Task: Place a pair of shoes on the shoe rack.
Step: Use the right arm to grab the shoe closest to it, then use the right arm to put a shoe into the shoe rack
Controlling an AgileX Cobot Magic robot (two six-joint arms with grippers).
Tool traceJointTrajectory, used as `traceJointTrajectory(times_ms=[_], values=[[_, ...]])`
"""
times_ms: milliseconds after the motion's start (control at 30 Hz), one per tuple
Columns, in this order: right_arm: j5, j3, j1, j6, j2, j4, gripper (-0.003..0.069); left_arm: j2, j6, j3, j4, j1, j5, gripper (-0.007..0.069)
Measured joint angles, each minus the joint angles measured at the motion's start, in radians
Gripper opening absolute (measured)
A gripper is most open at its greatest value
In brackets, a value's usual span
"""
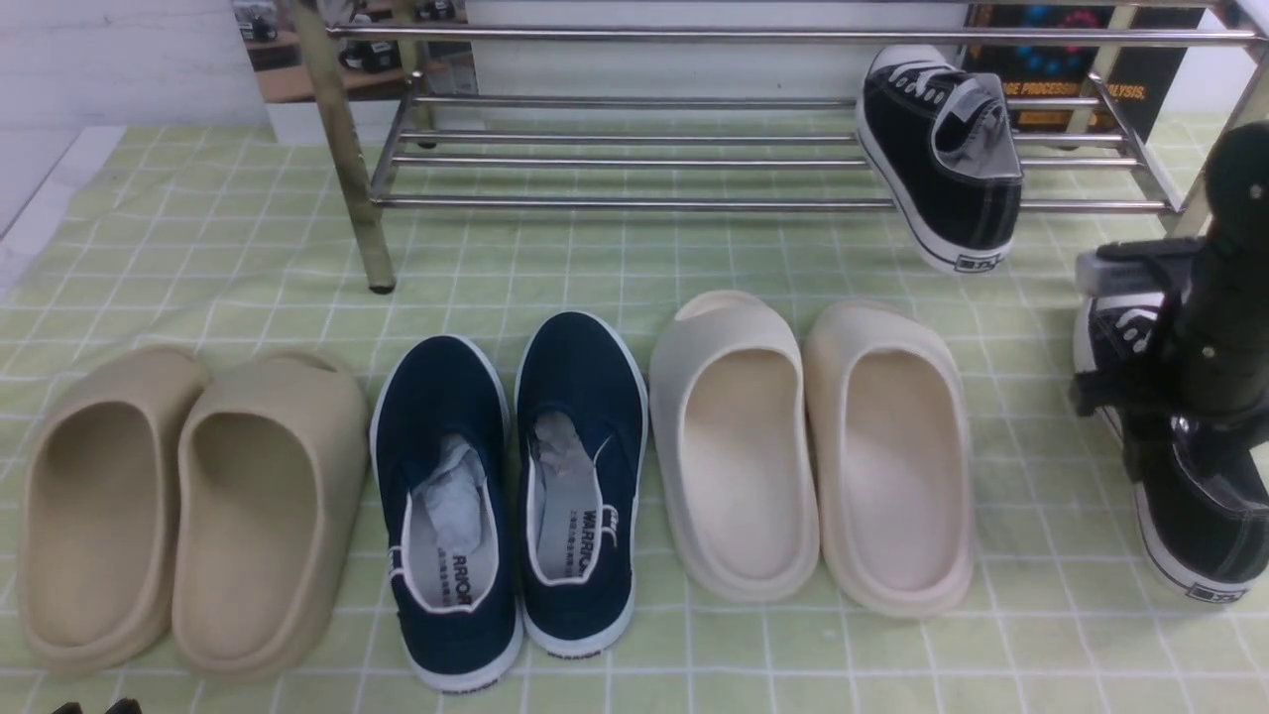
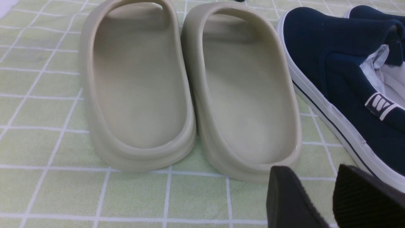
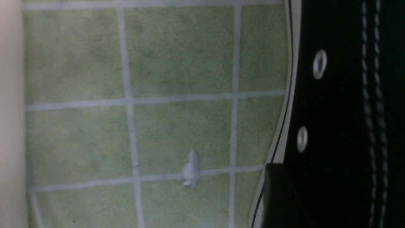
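The shoe rack [image 1: 644, 203] stands at the back of the green checked cloth. One black sneaker [image 1: 942, 159] rests on its right end, tilted, with its heel hanging over the front tube. The other black sneaker [image 1: 1205, 526] lies on the cloth at the far right, and it also shows in the right wrist view [image 3: 335, 95]. My right gripper [image 1: 1140, 416] is down at its opening. One finger [image 3: 277, 196] presses on the outer side wall, and the other is hidden. My left gripper [image 2: 311, 171] is open and empty, low over the cloth at the front left.
On the cloth in a row are tan slides [image 1: 188, 506], navy slip-ons [image 1: 506, 496] and cream slides [image 1: 813, 446]. The tan slides [image 2: 190, 95] and a navy slip-on [image 2: 341, 79] lie just ahead of my left gripper. A small white scrap [image 3: 190, 169] lies beside the right sneaker.
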Motion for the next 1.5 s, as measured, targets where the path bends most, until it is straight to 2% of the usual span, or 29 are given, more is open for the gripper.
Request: traceJointTrajectory(times_ms=[100, 133, 200, 367, 667, 1067, 1233, 1500], values=[[-0.002, -0.002, 0.006, -0.015, 0.004, 0.016, 0.0146, 0.0, 0.0, 0.0, 0.0, 0.0, 0.0, 0.0239], [-0.002, -0.002, 0.008, -0.031, 0.003, 0.022, 0.0059, 0.0, 0.0, 0.0, 0.0, 0.0, 0.0, 0.0239], [0.002, -0.002, 0.014, -0.053, -0.007, 0.017, 0.0018, 0.0, 0.0, 0.0, 0.0, 0.0, 0.0, 0.0239], [0.083, -0.02, 0.033, -0.096, -0.06, -0.012, 0.0017, 0.0, 0.0, 0.0, 0.0, 0.0, 0.0, 0.0239], [0.187, -0.304, 0.069, -0.122, -0.073, -0.022, 0.0017, 0.0, 0.0, 0.0, 0.0, 0.0, 0.0, 0.0239], [0.244, -0.76, 0.069, -0.125, 0.249, -0.071, 0.0017, 0.0, 0.0, 0.0, 0.0, 0.0, 0.0, 0.0239], [0.271, -1.043, 0.059, -0.125, 0.428, -0.07, 0.0017, 0.0, 0.0, 0.0, 0.0, 0.0, 0.0, 0.0239], [0.233, -1.124, 0.037, -0.122, 0.474, -0.035, 0.0022, 0.0, 0.0, 0.0, 0.001, 0.0, 0.0, 0.0239]])
